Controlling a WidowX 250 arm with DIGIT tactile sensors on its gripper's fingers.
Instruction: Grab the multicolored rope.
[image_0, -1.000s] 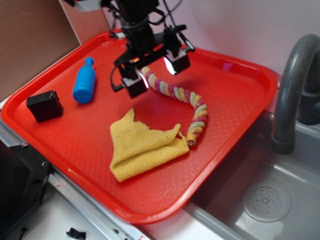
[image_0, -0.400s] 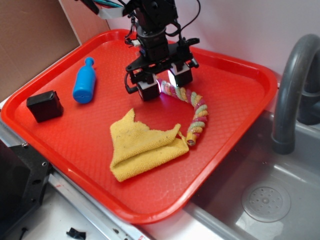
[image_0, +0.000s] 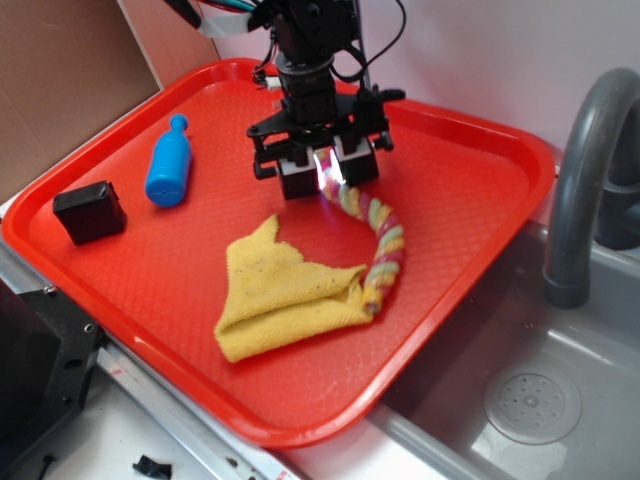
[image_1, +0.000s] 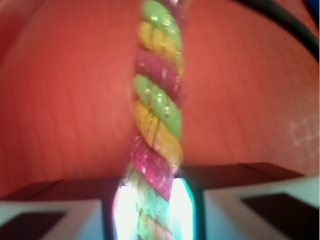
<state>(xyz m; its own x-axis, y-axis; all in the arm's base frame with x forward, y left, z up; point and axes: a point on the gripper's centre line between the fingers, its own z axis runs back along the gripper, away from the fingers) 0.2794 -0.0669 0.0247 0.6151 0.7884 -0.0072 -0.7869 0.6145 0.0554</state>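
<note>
We have our gripper (image_0: 322, 172) down near the back of the red tray (image_0: 470, 150), and its two fingers are closed narrowly around one end of the multicolored rope (image_0: 378, 245), which the wrist view confirms: the pink, yellow and green twists (image_1: 157, 125) run straight out from between the two pads, pressed on both sides. We judge the grasp is made at the end and not the middle because that end lies free on bare tray, well apart from other things. From the gripper the rope curves forward and toward the sink side, and its far end rests against or just over a corner of the yellow cloth (image_0: 280, 290); we cannot tell which. The blue bottle (image_0: 168, 165) and the black block (image_0: 90, 211) lie well apart on the other side of the tray. We reckon the grab is essentially made, and a lift would test the hold, since the free end may drag the cloth along
</note>
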